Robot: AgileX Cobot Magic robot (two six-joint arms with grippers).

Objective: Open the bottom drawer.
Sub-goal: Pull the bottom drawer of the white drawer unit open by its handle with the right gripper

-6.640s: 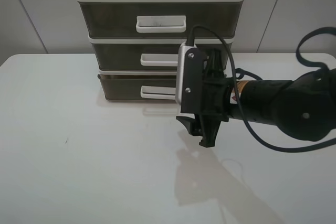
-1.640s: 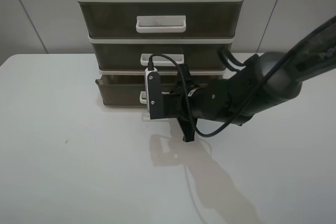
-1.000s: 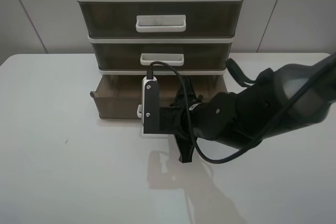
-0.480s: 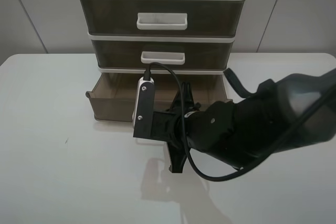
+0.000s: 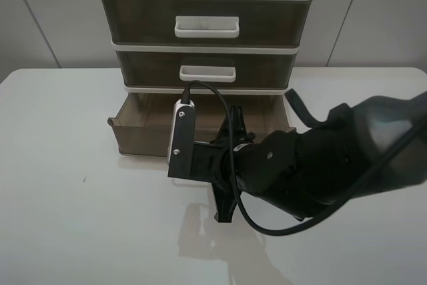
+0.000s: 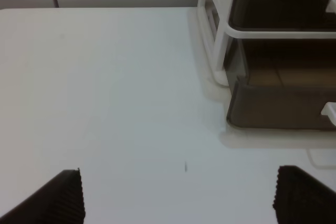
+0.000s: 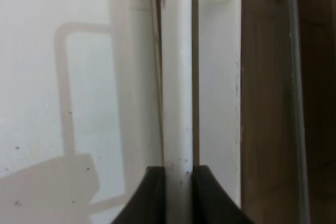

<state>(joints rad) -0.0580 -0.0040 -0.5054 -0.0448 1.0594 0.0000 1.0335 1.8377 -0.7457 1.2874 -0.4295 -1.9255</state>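
Handle (image 7: 176,77) of bottom drawer (image 5: 137,139) clamped between right fingers (image 7: 143,198); drawer partly out.

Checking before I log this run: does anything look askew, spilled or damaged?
Nothing stands out. The bottom drawer stands partly open and level, with the right hand shut on its handle.

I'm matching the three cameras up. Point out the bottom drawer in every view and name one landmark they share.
Exterior high: the bottom drawer sits pulled out beneath the stack, partly behind the right arm.
Left wrist: its dark front juts from the white frame, ahead of the open left gripper.
Right wrist: brown front behind its white loop handle, pinched by the right gripper.
Shared landmark: the white table.
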